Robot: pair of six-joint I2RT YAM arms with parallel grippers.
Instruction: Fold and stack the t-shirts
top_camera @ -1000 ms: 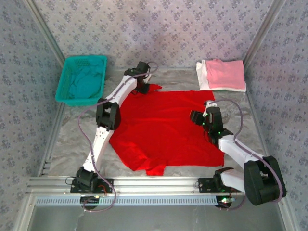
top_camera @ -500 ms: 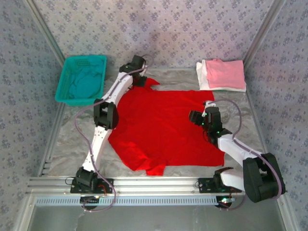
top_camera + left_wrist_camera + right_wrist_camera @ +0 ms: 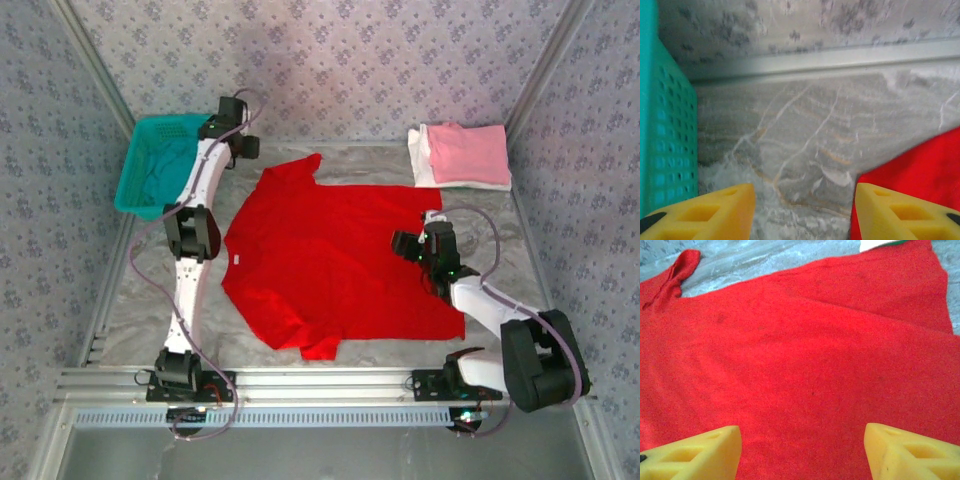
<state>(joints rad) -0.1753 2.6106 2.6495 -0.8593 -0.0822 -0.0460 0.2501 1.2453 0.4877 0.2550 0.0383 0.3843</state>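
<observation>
The red t-shirt (image 3: 330,255) lies spread flat in the middle of the table, one sleeve (image 3: 300,168) pointing to the back. A folded pink t-shirt (image 3: 468,150) rests on a folded white t-shirt (image 3: 420,165) at the back right. A teal t-shirt (image 3: 165,172) is crumpled inside the basket (image 3: 128,180). My left gripper (image 3: 247,148) hovers open over bare table between the basket and the red sleeve; in its wrist view the left gripper (image 3: 802,210) holds nothing, with red cloth (image 3: 922,167) to its right. My right gripper (image 3: 403,243) is open above the shirt's right side, and the right gripper (image 3: 802,450) has only flat red cloth (image 3: 810,355) under it.
The teal mesh basket wall (image 3: 665,130) stands close on the left of my left gripper. A metal rail (image 3: 830,62) and patterned walls close the back of the table. A metal frame (image 3: 300,382) runs along the near edge by the arm bases.
My left gripper opened, let go of the red shirt's back-left sleeve and swung back-left toward the basket. The shirt's left side now lies uncovered. The right arm barely moved.
</observation>
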